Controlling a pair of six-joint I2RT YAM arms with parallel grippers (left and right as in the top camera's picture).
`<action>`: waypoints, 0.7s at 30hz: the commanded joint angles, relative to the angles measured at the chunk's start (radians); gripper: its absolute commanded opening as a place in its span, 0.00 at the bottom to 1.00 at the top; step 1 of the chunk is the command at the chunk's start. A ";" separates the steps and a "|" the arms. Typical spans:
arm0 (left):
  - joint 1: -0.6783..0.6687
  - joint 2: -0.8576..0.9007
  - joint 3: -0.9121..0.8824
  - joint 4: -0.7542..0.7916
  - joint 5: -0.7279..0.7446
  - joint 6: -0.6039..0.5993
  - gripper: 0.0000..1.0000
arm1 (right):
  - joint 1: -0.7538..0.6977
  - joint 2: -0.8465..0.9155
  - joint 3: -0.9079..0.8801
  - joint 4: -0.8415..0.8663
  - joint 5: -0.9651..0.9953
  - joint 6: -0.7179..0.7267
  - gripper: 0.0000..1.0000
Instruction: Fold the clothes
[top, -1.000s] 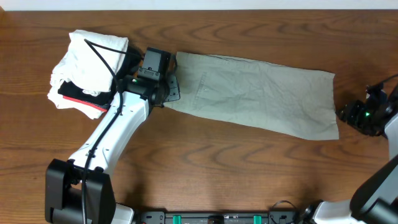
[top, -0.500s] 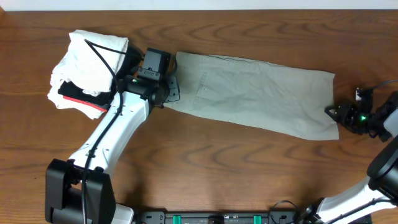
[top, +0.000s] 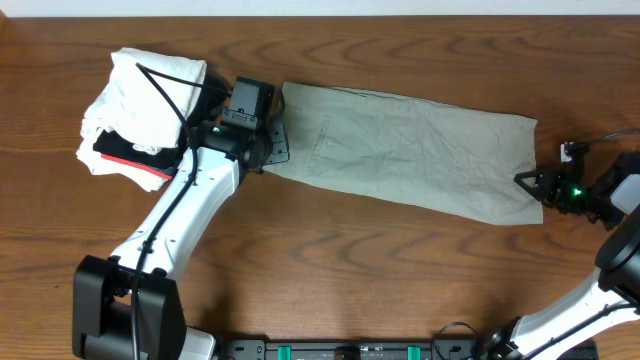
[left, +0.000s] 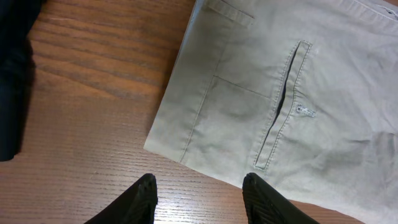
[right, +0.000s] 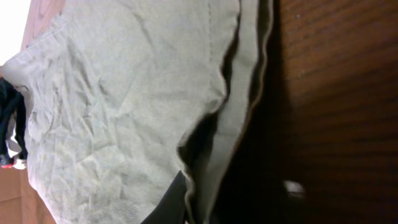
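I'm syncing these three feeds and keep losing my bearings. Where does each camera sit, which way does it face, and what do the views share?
Overhead: above the table, looking straight down on khaki trousers, a clothes pile and both arms.
Left wrist: on the left arm, looking down past its fingers at the trousers' waist corner and pocket.
Right wrist: on the right arm, looking along the trousers' hem; one finger shows.
Shared: all three show the trousers.
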 joint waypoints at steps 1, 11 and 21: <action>0.002 0.006 0.000 0.004 -0.010 -0.003 0.47 | -0.003 0.029 -0.005 -0.018 0.046 -0.012 0.06; -0.141 0.006 0.001 0.138 0.173 -0.018 0.19 | -0.010 -0.013 0.110 -0.192 0.037 -0.012 0.06; -0.404 0.098 0.000 0.148 0.172 -0.017 0.06 | -0.003 -0.012 0.110 -0.220 0.097 -0.013 0.05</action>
